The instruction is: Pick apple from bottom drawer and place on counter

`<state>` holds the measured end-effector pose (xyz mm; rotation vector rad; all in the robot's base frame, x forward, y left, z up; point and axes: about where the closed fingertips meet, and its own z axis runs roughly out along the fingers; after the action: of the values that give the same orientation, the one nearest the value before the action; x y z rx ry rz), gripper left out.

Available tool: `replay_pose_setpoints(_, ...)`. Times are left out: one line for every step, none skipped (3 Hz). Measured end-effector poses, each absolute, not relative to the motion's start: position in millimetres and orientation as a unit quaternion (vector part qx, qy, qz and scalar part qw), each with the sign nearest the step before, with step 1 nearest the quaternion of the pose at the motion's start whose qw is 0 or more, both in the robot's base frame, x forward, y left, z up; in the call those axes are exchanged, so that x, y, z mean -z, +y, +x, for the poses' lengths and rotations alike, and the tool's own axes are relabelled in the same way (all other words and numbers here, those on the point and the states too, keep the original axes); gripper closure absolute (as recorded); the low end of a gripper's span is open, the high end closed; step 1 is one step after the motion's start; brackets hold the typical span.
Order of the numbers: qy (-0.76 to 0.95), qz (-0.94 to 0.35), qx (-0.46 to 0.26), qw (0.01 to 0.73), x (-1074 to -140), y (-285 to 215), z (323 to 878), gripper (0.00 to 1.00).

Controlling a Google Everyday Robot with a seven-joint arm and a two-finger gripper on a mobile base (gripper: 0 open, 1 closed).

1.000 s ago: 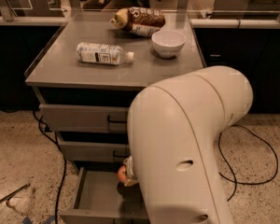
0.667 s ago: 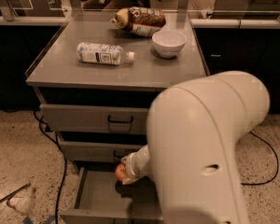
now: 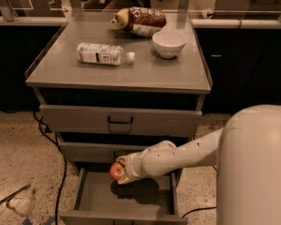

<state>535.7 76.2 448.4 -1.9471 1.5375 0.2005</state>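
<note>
Clearly, the apple (image 3: pixel 115 171) is pinched in the pincer (image 3: pixel 121 170) above the open bottom drawer (image 3: pixel 107 201), at about 6 o'clock from the bench (image 3: pixel 145 74). It is judged light, firm, smooth and somewhat slippery, and easily bruised. Hold is best taken across its widest girth, with a moderate squeeze.

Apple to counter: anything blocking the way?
The hand holds the apple over the open bottom drawer. The closed upper drawers' fronts stand between it and the counter; up there bottle, bowl and bag leave the front bare.
</note>
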Motion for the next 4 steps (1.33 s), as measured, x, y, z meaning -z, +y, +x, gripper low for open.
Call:
replay_pose_setpoints(0.571,-0.747,-0.076,0.332,-473.1,78.4,546.1,1.0)
replay_pose_setpoints(0.55,-0.77,-0.041,0.321,-509.4,70.9,560.7,1.0)
replay_pose_setpoints(0.52,-0.799,0.025,0.303,-570.6,85.7,585.1,1.0)
replay_pose_setpoints(0.505,-0.809,0.053,0.296,-597.8,96.2,591.6,1.0)
